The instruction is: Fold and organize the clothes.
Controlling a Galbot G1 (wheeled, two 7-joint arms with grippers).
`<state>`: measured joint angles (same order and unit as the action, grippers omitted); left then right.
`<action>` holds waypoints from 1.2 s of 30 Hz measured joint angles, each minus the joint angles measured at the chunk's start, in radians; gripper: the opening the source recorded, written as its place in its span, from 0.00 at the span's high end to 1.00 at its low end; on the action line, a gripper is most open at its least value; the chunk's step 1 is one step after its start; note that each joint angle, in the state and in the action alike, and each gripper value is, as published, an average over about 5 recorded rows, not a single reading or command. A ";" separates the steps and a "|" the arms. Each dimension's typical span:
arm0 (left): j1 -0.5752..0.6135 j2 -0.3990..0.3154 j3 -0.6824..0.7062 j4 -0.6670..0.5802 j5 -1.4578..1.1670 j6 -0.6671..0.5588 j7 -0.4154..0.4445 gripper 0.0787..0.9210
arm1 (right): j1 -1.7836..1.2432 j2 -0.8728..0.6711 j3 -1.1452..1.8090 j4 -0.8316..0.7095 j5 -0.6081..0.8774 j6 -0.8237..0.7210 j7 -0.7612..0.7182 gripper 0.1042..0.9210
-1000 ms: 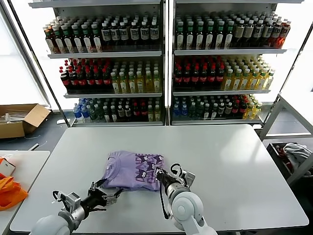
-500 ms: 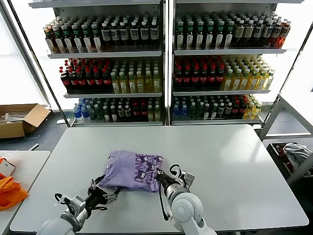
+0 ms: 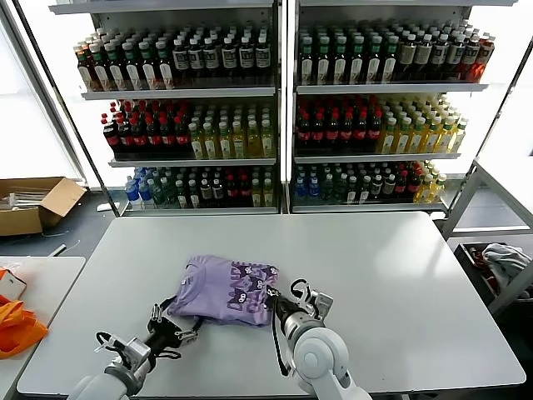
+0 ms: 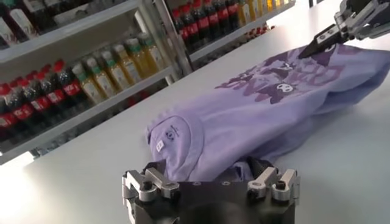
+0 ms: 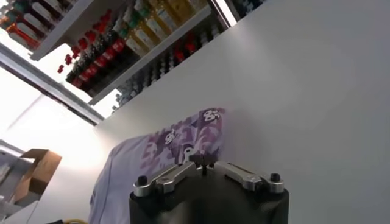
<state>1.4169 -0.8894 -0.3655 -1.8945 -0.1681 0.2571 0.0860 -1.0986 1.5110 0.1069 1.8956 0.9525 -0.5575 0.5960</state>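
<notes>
A: Entry. Lavender T-shirt (image 3: 223,289) lies partly folded on the white bench (image 3: 375,275), near the front edge and left of centre, printed graphic facing up on its right half, neck label toward the left.

B: Right claw (image 3: 272,295)?

A: At the shirt's right edge, fingers pressed together on the printed hem. The right wrist view shows the tips meeting right at the cloth edge; the left wrist view shows the same tip on the fabric. I read it as a pinch on one or two layers, though how many layers I cannot tell.

B: Left claw (image 3: 176,327)?

A: Fingers spread wide, low on the bench at the shirt's front-left corner, just beside a sleeve fold. Holding nothing.

B: Handling notes?

A: Light, limp knit. It will sag and drape from any single pinch, and folded layers will likely slide over one another if dragged across the smooth bench. Nothing fragile. Best holds, in my judgement: hem corners or the shoulder seam, where the cloth is doubled and stitched. Lifting from two points at once should keep the edge straight.

B: Risk?

A: A one-sided lift may undo the fold.
</notes>
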 measured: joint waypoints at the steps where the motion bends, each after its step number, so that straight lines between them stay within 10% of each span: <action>1: -0.003 -0.001 0.000 0.004 0.004 0.000 -0.003 0.12 | -0.002 -0.002 0.000 0.002 0.002 -0.002 0.000 0.99; 36: -0.049 0.002 -0.057 0.091 -0.115 0.019 -0.063 0.12 | -0.031 -0.116 0.033 0.058 0.083 -0.024 0.005 0.99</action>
<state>1.3676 -0.8877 -0.4225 -1.8040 -0.2829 0.2763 0.0235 -1.1293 1.3947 0.1395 1.9538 1.0358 -0.5810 0.6014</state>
